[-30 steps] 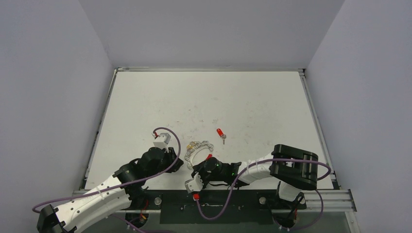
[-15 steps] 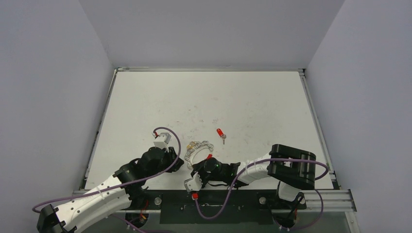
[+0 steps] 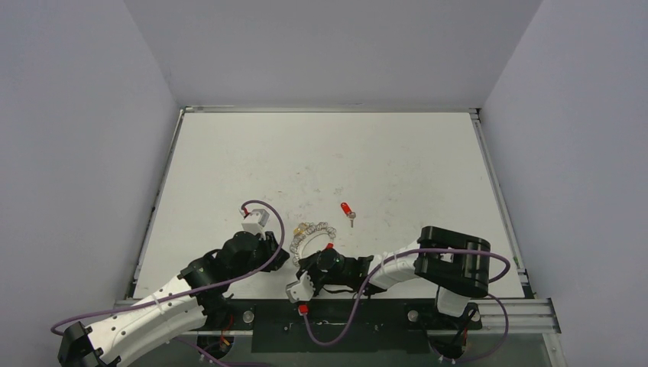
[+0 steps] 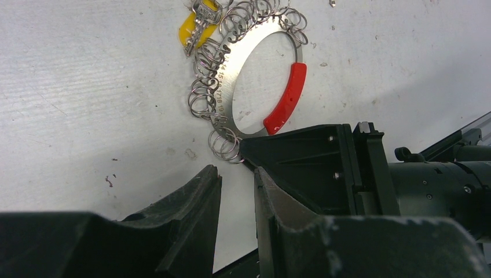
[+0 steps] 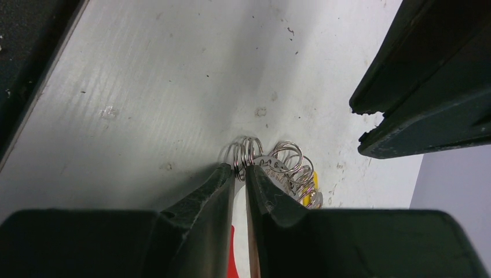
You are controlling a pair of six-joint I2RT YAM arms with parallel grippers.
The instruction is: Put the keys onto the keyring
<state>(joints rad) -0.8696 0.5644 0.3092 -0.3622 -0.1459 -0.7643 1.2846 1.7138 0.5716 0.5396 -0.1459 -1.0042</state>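
The keyring point(image 3: 309, 232) lies on the white table near the front edge, a flat silver loop carrying several small wire rings and a red sleeve point(image 4: 286, 98). The yellow-headed key point(image 4: 190, 28) hangs at its far end. The red-headed key point(image 3: 346, 208) lies loose on the table to the right, beyond the ring. My right gripper point(image 3: 304, 261) is shut on a small wire ring at the keyring's near end point(image 5: 246, 153). My left gripper point(image 3: 281, 252) is raised just left of it, its jaws a narrow gap apart point(image 4: 236, 174) and empty.
The two grippers are almost touching; the right gripper's black body point(image 4: 312, 162) is at the lower right of the left wrist view and the left fingers point(image 5: 417, 87) show in the right wrist view. The table's front rail point(image 3: 344, 310) runs right behind both wrists.
The right arm has shifted slightly left while holding the keyring's end. The left arm, the keyring and the red key have barely moved.
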